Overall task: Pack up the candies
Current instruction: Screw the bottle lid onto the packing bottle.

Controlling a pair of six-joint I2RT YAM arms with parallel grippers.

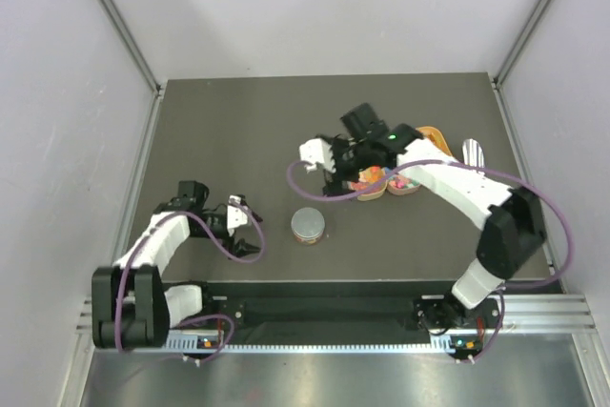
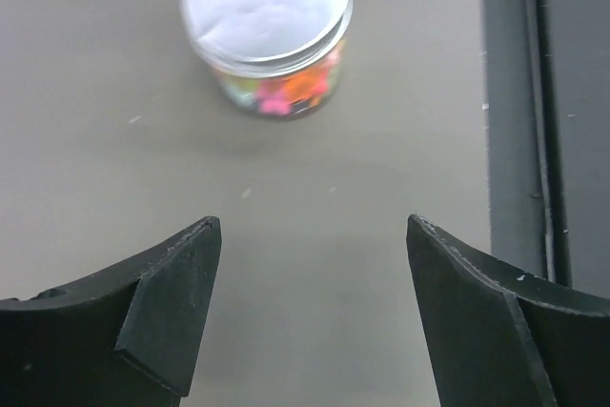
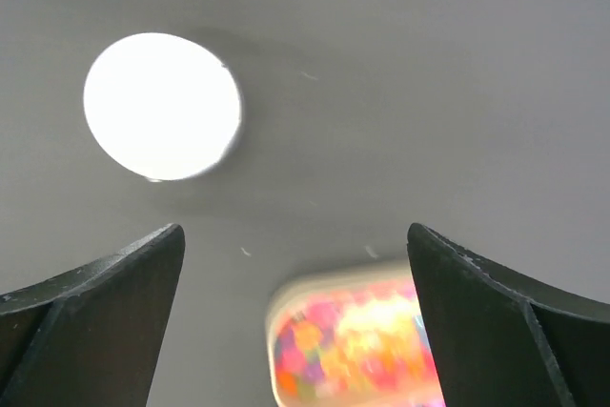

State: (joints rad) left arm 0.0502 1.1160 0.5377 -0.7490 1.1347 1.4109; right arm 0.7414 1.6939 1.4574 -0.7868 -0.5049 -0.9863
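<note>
A small clear jar (image 2: pixel 269 40) with a white lid on top stands on the dark table and holds candies (image 2: pixel 286 92). My left gripper (image 2: pixel 313 222) is open and empty, a short way to the left of the jar (image 1: pixel 308 226). More candies (image 3: pixel 367 350) fill an oval tan tray (image 3: pixel 274 316) just below my right gripper (image 3: pixel 295 228), which hovers open with nothing between its fingers. The jar's white lid (image 3: pixel 162 107) shows to the left and in front of that tray. In the top view the right gripper (image 1: pixel 329 171) hangs over the left end of the candy-filled trays (image 1: pixel 376 181).
An orange-tan tray (image 1: pixel 432 136) and a metal scoop (image 1: pixel 474 152) lie behind the right arm at the table's right side. A metal rail (image 2: pixel 534 140) runs along the near edge. Grey walls enclose the table.
</note>
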